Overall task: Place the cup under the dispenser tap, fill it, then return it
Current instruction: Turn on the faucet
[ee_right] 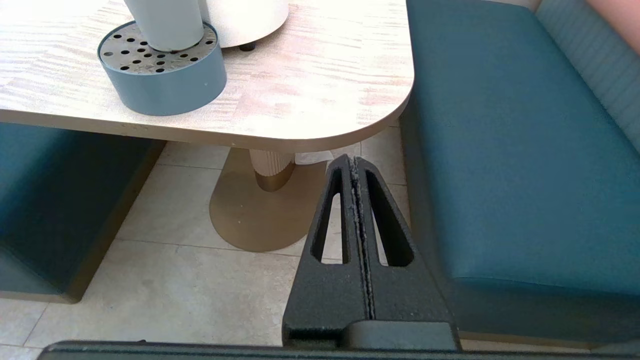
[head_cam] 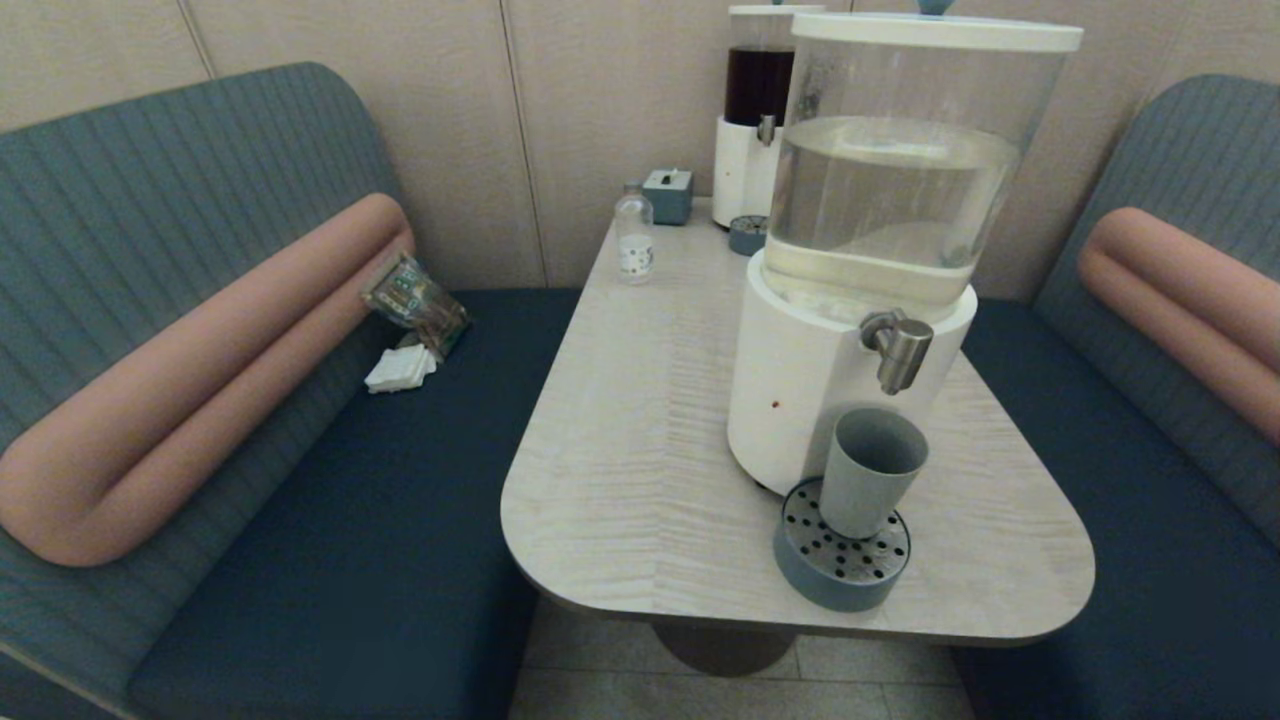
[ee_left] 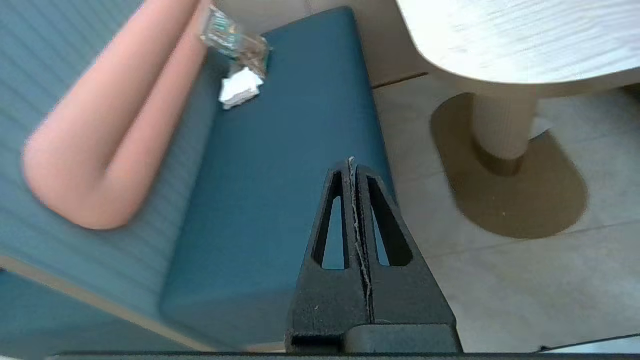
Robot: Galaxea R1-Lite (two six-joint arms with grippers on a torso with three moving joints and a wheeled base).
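The cup (head_cam: 870,470) was seen standing upright on the perforated drip tray (head_cam: 800,570), directly beneath the dispenser tap (head_cam: 897,347), near the front edge of the surface (head_cam: 620,430). Placement was thus judged done; whether any liquid had been drawn could not be told, as the cup's inside looked bare. Filling and the return were judged still outstanding. The left claw (ee_left: 352,165) was held low beside the bench, pressed together and empty; the right claw (ee_right: 353,162) hung below the surface's edge, likewise pressed together and empty.
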